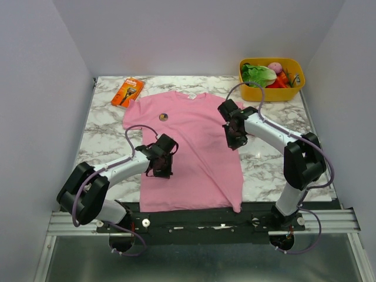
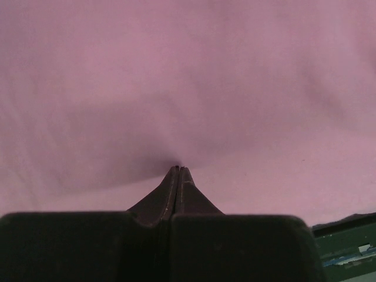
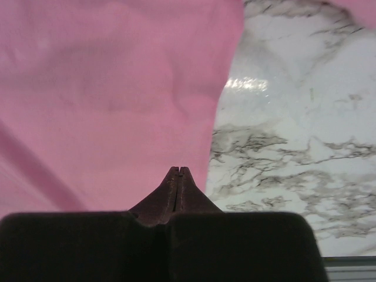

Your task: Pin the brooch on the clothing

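Left claw (image 2: 178, 170) clenched at pucker in pink T-shirt (image 1: 197, 138), pinch unclear, right claw (image 3: 178, 170) clenched by its edge, brooch (image 1: 163, 117) tiny

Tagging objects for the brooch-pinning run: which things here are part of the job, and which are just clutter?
Job:
- pink shirt
- brooch, lying on the shirt's chest
- left claw and right claw, both shut

Clutter:
- orange package, beside the shirt's sleeve
- yellow bin of vegetables, far corner

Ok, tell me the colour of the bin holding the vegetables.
Yellow; the bin shows best in the top external view.
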You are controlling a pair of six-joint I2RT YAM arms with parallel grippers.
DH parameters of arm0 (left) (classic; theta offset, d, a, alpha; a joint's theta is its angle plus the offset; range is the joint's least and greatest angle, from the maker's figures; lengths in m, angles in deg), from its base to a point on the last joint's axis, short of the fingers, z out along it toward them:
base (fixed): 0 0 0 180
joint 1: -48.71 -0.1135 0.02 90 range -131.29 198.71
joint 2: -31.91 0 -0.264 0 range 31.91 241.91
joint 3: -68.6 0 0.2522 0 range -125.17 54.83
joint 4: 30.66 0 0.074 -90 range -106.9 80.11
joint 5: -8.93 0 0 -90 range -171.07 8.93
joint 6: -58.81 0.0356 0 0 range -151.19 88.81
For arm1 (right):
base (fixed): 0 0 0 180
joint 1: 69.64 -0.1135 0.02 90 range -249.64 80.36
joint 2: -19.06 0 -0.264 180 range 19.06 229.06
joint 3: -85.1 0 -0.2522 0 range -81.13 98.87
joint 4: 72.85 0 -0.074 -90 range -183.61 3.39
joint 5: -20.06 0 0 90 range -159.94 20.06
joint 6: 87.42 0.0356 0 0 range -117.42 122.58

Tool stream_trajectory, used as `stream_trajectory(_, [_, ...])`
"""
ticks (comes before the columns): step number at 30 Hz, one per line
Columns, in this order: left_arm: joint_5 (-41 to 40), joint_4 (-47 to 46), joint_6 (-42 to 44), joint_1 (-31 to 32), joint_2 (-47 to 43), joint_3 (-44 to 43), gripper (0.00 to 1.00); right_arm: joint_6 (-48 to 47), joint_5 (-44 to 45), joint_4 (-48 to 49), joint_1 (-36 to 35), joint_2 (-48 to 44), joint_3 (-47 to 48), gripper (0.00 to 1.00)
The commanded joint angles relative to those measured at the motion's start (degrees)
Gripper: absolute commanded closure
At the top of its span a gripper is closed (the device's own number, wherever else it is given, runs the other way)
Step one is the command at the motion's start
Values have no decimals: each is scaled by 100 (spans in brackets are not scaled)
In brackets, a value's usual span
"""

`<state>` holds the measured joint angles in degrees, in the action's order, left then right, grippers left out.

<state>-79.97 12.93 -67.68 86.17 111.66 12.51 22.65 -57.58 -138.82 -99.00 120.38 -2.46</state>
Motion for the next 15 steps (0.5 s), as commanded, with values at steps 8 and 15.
stream_trajectory(8, [-242,436,-824,17,-99,435,100,401,-594,685,-157,46,-1011,99])
stream_trajectory(15, [-470,814,-1106,17,-424,646,100,471,-594,747,-175,151,-1293,99])
